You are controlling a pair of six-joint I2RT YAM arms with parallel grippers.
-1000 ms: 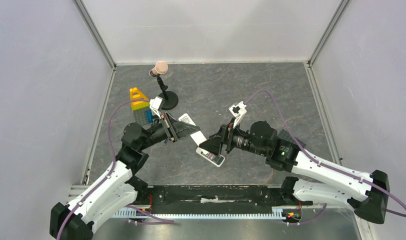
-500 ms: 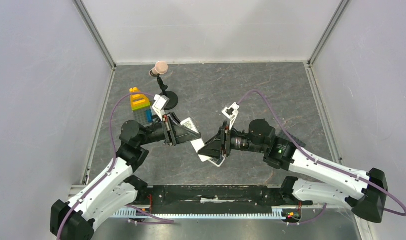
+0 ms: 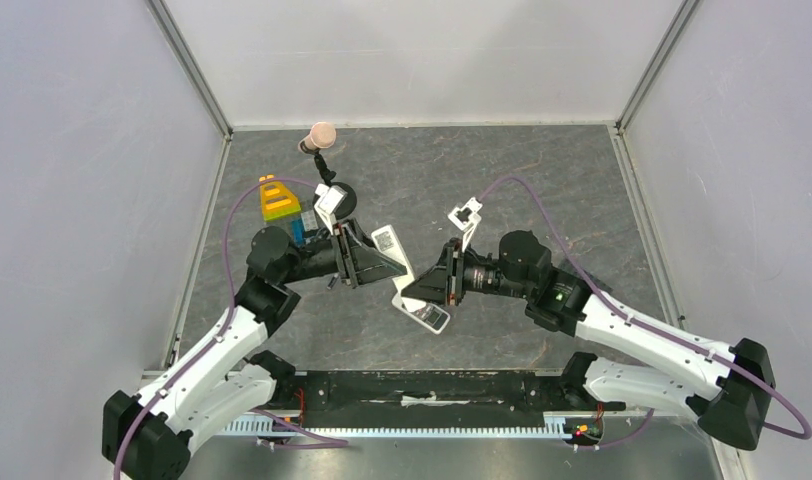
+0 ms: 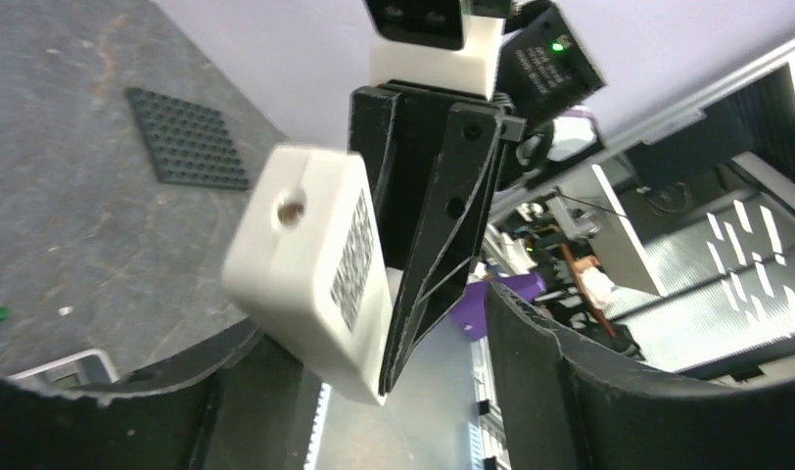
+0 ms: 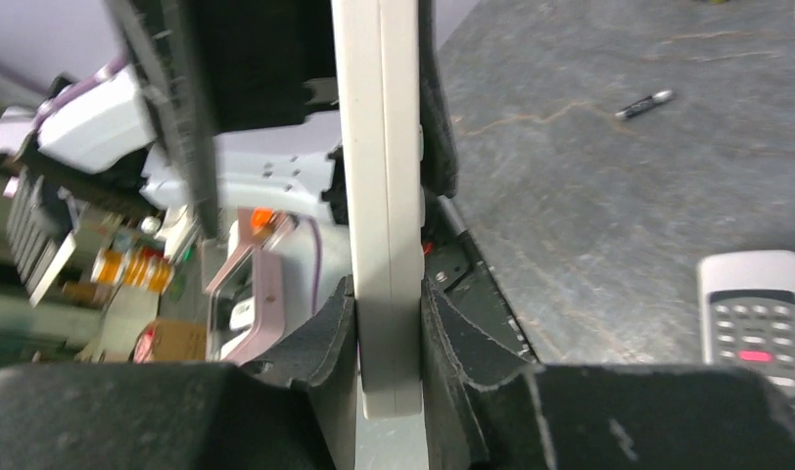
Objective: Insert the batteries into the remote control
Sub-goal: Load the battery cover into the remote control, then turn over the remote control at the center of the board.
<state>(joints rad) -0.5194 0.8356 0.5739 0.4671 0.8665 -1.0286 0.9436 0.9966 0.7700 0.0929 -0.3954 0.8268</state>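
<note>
At 11 o'clock of idle remote control [image 3: 423, 318], slim white remote [image 3: 387, 241] is released by parted left gripper [image 3: 380, 264] and clamped by right gripper [image 3: 414, 292].

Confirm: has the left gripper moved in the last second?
Yes: the left gripper shifted right, toward the stand; its wrist camera now overlaps the black stand base.

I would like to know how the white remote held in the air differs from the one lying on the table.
The white remote hangs edge-on, clamped in the right gripper; the grey-faced remote lies flat on the table, untouched. The white remote shows no buttons; the grey-faced remote has its buttons facing up. Both have white casings.
</note>
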